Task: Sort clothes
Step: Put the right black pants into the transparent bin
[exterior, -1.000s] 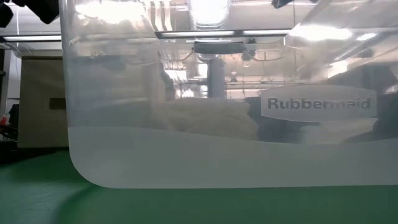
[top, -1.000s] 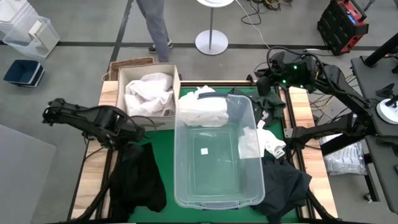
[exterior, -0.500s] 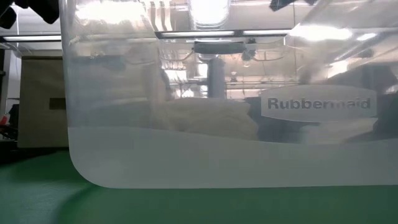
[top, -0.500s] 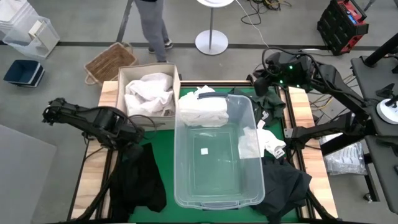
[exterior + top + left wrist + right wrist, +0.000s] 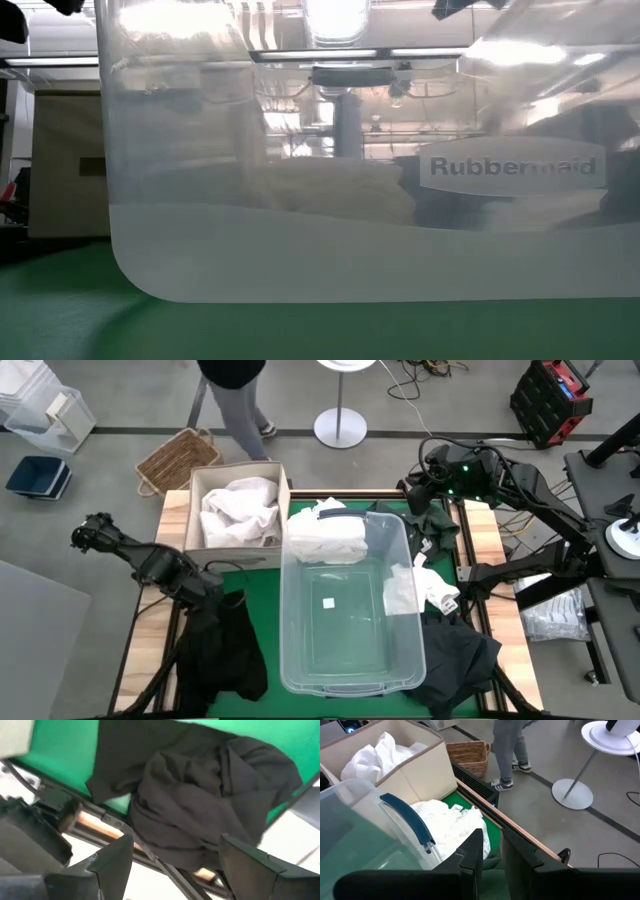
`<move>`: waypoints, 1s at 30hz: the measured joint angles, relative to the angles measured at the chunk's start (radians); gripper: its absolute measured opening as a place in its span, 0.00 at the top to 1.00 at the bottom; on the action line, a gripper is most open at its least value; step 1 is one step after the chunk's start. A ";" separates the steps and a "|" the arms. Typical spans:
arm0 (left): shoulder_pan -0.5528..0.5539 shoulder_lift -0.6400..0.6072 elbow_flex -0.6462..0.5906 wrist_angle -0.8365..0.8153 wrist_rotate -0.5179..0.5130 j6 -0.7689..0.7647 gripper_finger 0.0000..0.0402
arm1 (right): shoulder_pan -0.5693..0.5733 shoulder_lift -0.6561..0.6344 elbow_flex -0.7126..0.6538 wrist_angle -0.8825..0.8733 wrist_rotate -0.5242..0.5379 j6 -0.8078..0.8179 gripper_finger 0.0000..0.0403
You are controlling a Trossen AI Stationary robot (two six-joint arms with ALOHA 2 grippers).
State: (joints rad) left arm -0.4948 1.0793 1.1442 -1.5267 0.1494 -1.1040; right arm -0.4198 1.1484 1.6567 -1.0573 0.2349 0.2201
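Note:
A black garment (image 5: 225, 650) lies bunched at the table's near left; it also shows in the left wrist view (image 5: 200, 805). My left gripper (image 5: 207, 592) hovers open just above its far end, its fingers (image 5: 112, 862) apart and touching nothing. My right gripper (image 5: 415, 495) is raised at the far right, nearly shut, with a dark green garment (image 5: 432, 525) below it. White clothes (image 5: 240, 510) fill the cardboard box. A white garment (image 5: 325, 535) lies on the table behind the clear tub's far rim. More white clothes (image 5: 437, 588) and a black garment (image 5: 455, 655) lie to the tub's right. My right gripper has nothing in the narrow gap between its two fingers (image 5: 472, 855). The fingers point down and toward the table's left. The dark green garment lies below them at the table's far right. The fingers hold nothing.
The clear plastic tub (image 5: 345, 682) takes up the table's middle and fills the low view (image 5: 350, 250). The beige cardboard box (image 5: 196, 490) stands at the far left. A wicker basket (image 5: 178, 460) sits on the floor behind it, and a person (image 5: 235, 390) walks there.
My left gripper has turned in place, over the black garment's far end, staying open. The person behind the table has walked on, and the wicker basket has come to rest on the floor left of where it was.

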 joint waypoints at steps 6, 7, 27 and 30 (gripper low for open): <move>-0.039 0.000 0.000 0.042 -0.060 -0.028 0.34 | 0.000 0.000 0.002 -0.011 -0.075 -0.021 0.86; -0.039 0.000 0.000 0.045 -0.061 -0.028 0.34 | 0.000 0.000 0.003 -0.019 -0.085 -0.023 0.86; -0.038 -0.001 0.003 0.089 -0.116 0.044 0.34 | 0.001 -0.030 0.003 -0.513 -0.348 0.121 0.86; -0.038 -0.001 0.024 0.124 -0.116 0.044 0.34 | 0.001 -0.034 -0.001 -0.513 -0.348 0.192 0.86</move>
State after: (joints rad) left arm -0.5331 1.0782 1.1682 -1.4023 0.0330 -1.0595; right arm -0.4191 1.1141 1.6562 -1.5705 -0.1131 0.4124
